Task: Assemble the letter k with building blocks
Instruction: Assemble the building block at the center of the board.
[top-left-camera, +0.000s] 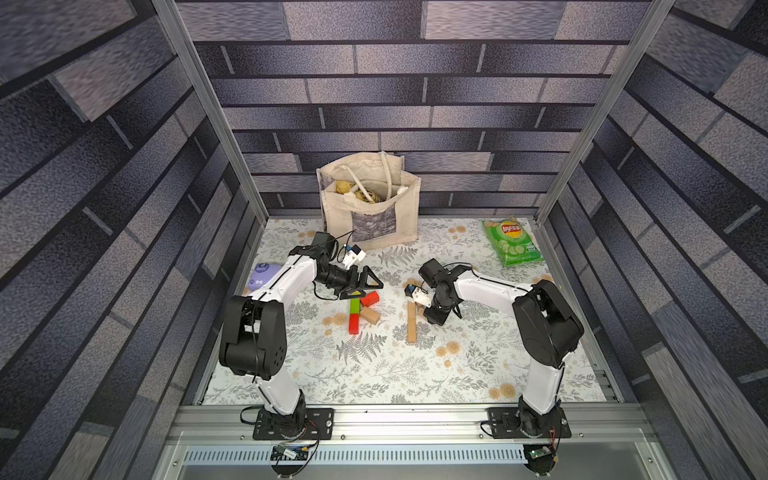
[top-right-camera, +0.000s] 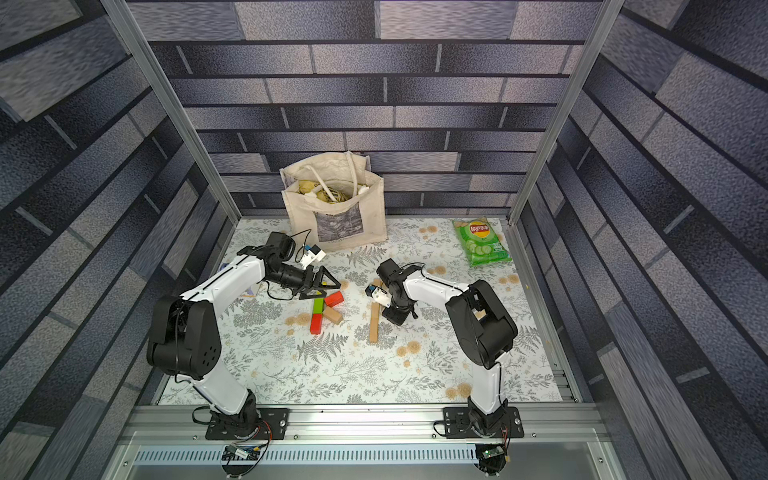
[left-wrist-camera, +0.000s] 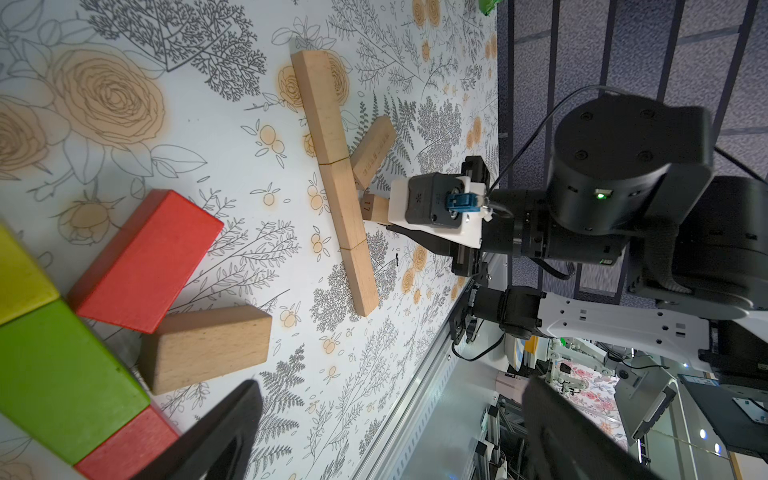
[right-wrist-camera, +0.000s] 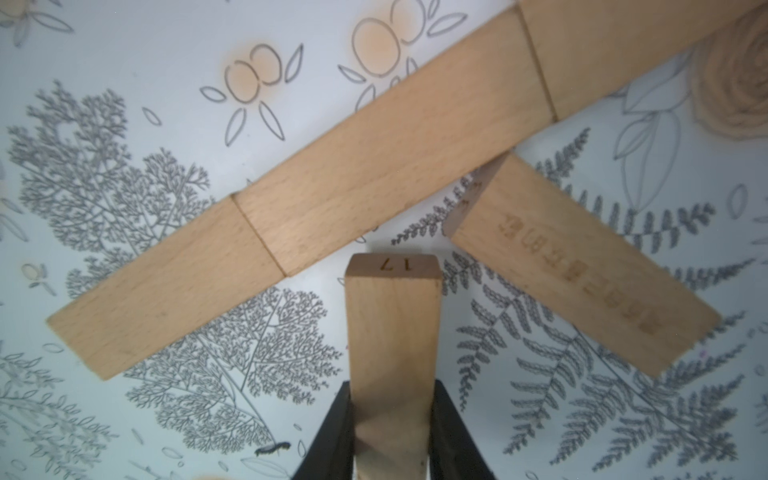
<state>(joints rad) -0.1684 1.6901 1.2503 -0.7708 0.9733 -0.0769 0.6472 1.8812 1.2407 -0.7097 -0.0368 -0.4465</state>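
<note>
In both top views the tan stem (top-left-camera: 412, 324) (top-right-camera: 374, 328) is seen flat on the table (top-left-camera: 374, 374). It is made of three blocks set end to end, and its long axis runs from the arms' bases toward the back wall. The right gripper (top-left-camera: 434, 313) is held low just beside the stem, on its right-arm side, and what is grasped there is hidden beneath the wrist.

The grasp is shown only in the right wrist view. The jaws are clamped on a tan block (right-wrist-camera: 392, 332) marked 17 on its end. That end is pointed squarely at the stem's middle block, very near it; contact cannot be told. An engraved block (right-wrist-camera: 582, 266) is slanted off the same side, with one corner touching the stem near a joint.

The coloured K (top-left-camera: 354, 309) is laid near the stem on its left-arm side, with its own upright parallel to the stem. Its yellow block (left-wrist-camera: 16, 274) is shown plainly only in the left wrist view. In the top views it is mostly covered by the left gripper (top-left-camera: 363, 289), which is held above it with jaws spread wide and nothing between them. A red block (left-wrist-camera: 145, 257) and a tan one (left-wrist-camera: 208, 347) are slanted out of the K toward the stem.

A bag (top-left-camera: 370, 203) beyond the stem's far end is shown in the top views alone.
</note>
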